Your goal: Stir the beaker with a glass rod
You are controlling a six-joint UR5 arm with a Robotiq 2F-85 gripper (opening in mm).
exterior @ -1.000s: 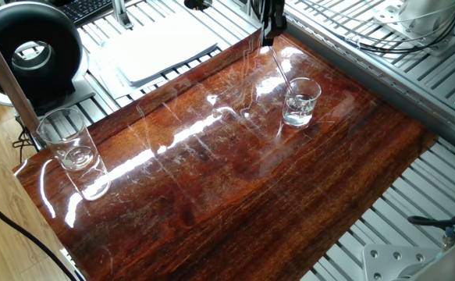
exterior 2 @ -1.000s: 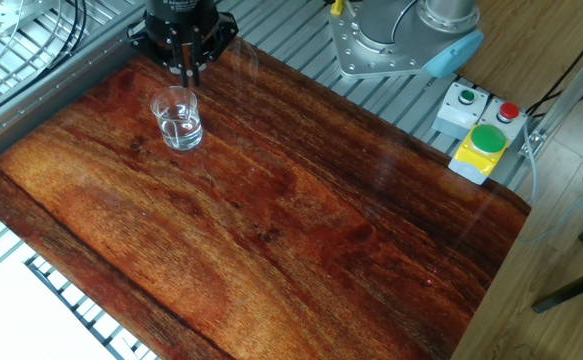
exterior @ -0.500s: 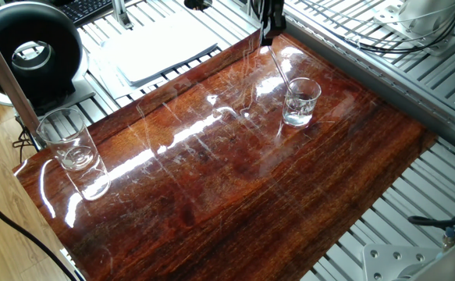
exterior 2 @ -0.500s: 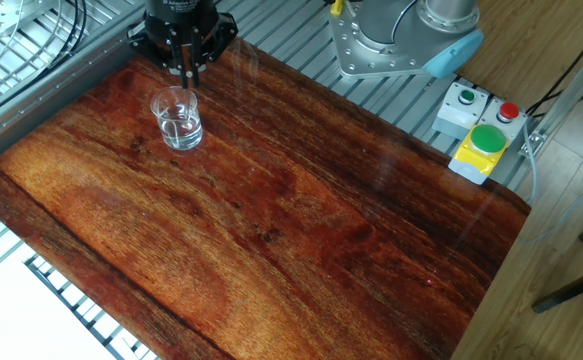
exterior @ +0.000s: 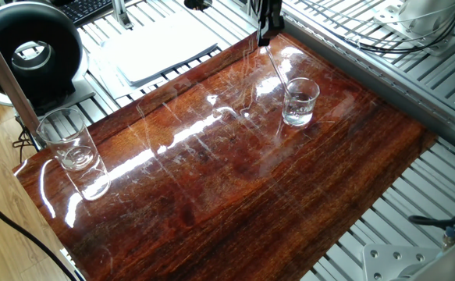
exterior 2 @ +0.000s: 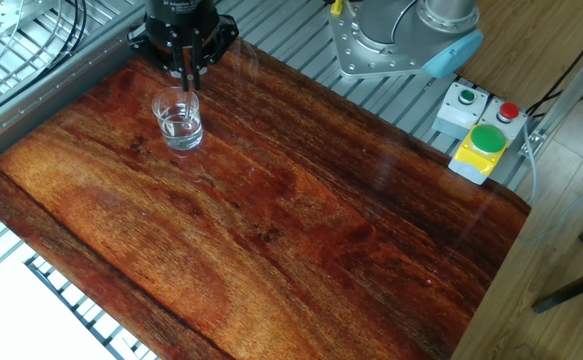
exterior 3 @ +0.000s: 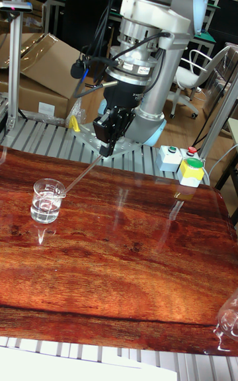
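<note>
Claw (exterior 3: 108, 147) pinches glass rod (exterior 3: 86, 170) top; rod slants down-left w/ tip inside beaker (exterior 3: 47, 201).

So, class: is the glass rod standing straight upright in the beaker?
No: in the tall fixed view the glass rod slants down from the gripper into the beaker.

One fixed view is looking steeply down across the wooden board (exterior: 235, 179) from one long side, the tumbler (exterior: 67, 140) nearest. The other fixed view is looking down from the opposite side, facing the button box (exterior 2: 481, 140). The tall fixed view is sitting low and close at the board's edge, facing the UR5 arm (exterior 3: 149, 43). All three are sharing the board and the beaker (exterior: 300, 102) (exterior 2: 178, 120) (exterior 3: 47, 201).
</note>
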